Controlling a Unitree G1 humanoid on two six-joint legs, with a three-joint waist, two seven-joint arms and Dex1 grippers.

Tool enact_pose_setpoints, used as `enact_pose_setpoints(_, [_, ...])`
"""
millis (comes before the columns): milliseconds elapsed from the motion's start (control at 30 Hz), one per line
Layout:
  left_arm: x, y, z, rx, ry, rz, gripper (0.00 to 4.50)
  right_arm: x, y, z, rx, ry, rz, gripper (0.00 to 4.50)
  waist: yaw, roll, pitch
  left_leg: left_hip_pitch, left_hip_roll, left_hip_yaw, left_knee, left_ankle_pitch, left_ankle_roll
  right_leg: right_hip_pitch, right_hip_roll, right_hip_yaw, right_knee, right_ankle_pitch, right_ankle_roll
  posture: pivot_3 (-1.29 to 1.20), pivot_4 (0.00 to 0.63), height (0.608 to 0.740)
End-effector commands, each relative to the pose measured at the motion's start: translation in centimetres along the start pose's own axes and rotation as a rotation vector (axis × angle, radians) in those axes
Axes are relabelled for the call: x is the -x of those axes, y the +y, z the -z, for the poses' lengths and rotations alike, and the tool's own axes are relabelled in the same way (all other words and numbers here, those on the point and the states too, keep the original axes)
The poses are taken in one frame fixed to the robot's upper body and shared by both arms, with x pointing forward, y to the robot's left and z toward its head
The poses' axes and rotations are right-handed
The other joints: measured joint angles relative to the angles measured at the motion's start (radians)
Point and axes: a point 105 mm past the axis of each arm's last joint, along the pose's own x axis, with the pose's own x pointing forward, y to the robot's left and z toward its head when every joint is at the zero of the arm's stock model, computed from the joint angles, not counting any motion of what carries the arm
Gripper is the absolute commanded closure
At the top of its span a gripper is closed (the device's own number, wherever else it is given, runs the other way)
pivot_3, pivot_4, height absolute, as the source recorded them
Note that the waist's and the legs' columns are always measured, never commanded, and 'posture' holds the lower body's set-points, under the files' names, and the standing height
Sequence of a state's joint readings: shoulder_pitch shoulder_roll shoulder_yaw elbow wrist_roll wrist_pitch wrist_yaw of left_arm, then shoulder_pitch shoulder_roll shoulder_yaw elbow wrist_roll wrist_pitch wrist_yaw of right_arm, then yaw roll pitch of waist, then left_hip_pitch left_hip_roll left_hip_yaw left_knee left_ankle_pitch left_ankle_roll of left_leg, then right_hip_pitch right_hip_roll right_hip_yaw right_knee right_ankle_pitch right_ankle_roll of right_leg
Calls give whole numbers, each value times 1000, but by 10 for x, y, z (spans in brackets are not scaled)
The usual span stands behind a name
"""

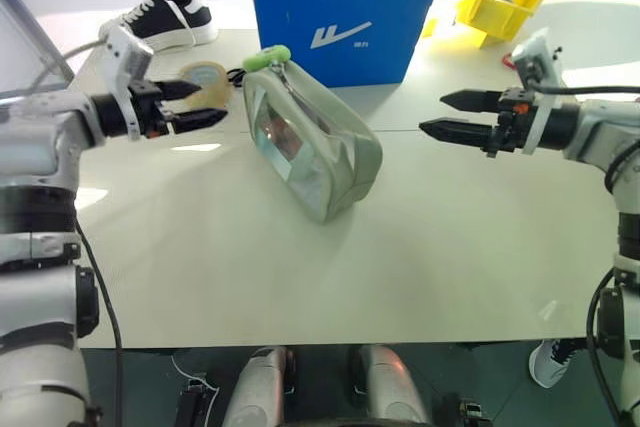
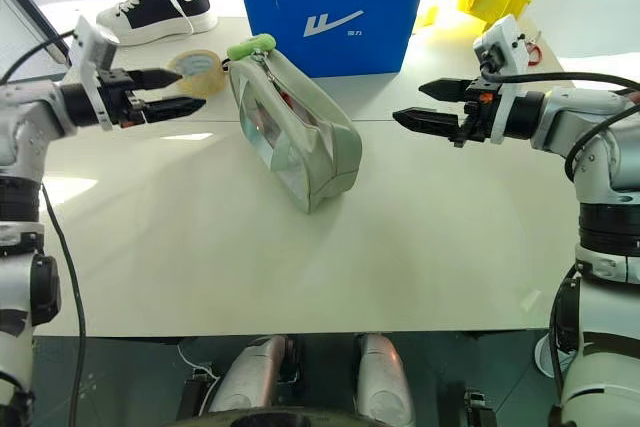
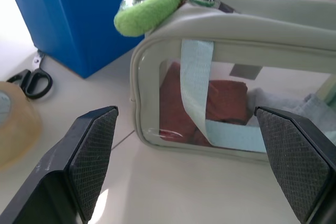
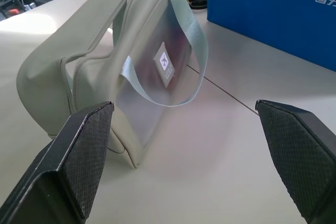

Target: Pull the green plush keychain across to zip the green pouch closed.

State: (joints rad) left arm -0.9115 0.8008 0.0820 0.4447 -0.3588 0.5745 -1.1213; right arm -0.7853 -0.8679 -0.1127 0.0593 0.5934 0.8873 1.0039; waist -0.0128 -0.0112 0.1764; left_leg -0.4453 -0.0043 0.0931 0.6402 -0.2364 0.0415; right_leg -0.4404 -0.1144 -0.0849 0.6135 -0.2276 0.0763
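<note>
The green pouch [image 1: 312, 152] stands on the white table [image 1: 300, 277] in the middle, its clear window turned toward my left side. The green plush keychain [image 1: 268, 56] sits at the pouch's far end, close to the blue box; the left wrist view has it on the pouch's top corner [image 3: 149, 3]. My left gripper [image 1: 215, 102] hovers open to the left of the pouch's far end, pointing at it, nothing between its fingers. My right gripper [image 1: 433, 114] hovers open to the right of the pouch [image 4: 79, 40], also pointing at it and empty.
A blue cardboard box [image 1: 345, 12] stands right behind the pouch. A roll of tape [image 1: 205, 80] lies just past my left gripper, with black scissors [image 3: 31, 81] beside it. A black shoe [image 1: 165, 17] is at the back left and a yellow bin [image 1: 500, 7] at the back right.
</note>
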Motion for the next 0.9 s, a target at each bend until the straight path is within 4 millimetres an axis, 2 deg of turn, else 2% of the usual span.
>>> enact_pose_setpoints(33, [7,-3,-22,-95,-35,8,55,8,5,-15,47,-45,8,0,0,0,0,0,0,0,1,0,0,0,0,0,0,0,0,0,150,740])
enact_pose_setpoints(267, [4,4,-30,-103,-70,-35,55,10,7,-11,55,-40,25,0,1,0,0,0,0,0,6,-1,1,2,-3,-3,1,2,3,0,150,740])
enact_pose_setpoints(433, [1,-1,-36,-133,-66,-14,55,5,26,-11,41,-27,-58,0,1,0,0,0,0,0,7,-1,1,3,-4,-4,1,3,5,0,150,740])
enact_pose_setpoints(533, [-1,-23,-46,-139,-82,101,55,-3,42,-7,41,-2,-128,0,1,0,0,0,0,0,7,-1,1,3,-4,-4,1,3,5,0,150,740])
enact_pose_setpoints(633, [-1,-46,-55,-153,-85,199,55,-12,47,-5,31,3,-141,0,1,0,0,-1,0,0,8,-1,2,3,-4,-5,1,4,6,0,150,740])
enact_pose_setpoints(767, [9,-101,-74,-217,-84,428,55,-34,40,6,27,22,-85,0,-2,0,0,0,0,0,9,-1,2,4,-4,-5,1,3,5,0,150,740])
enact_pose_setpoints(900, [16,-116,-75,-256,-54,477,55,-47,37,18,27,42,-75,0,-1,1,0,1,0,0,9,-1,2,4,-3,-5,2,2,4,0,150,740])
